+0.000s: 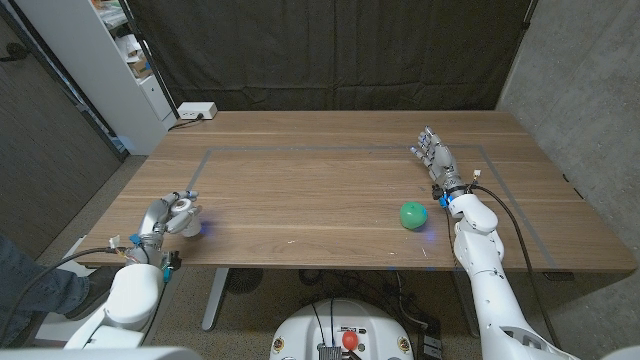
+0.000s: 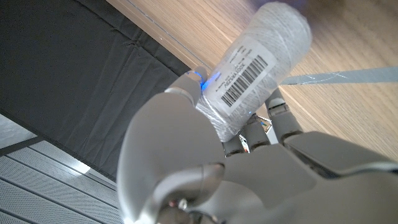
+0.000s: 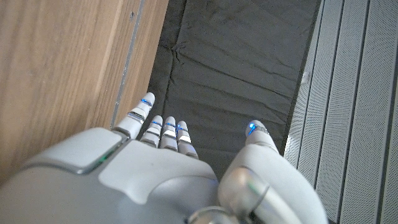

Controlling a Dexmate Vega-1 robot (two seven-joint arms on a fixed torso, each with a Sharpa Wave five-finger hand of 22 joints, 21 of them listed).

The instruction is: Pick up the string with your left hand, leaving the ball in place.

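Gripping the string spool, left hand fingers leave its base showing; right hand spread empty.

Table: wood, matt, fine straight grain, w/ dull grey tape lines stuck on top. String: spool of pale wound thread, fibrous look, wrapped in clear glossy film w/ white paper barcode label. Ball: green, smooth, slight sheen, prob. plastic or rubber, can't tell which. Left hand & right hand: smooth grey-white plastic shells, satin finish, soft highlights. Curtain behind table: black cloth, matt, creased. Wall panel: grey, ribbed, finely perforated, metal-looking.
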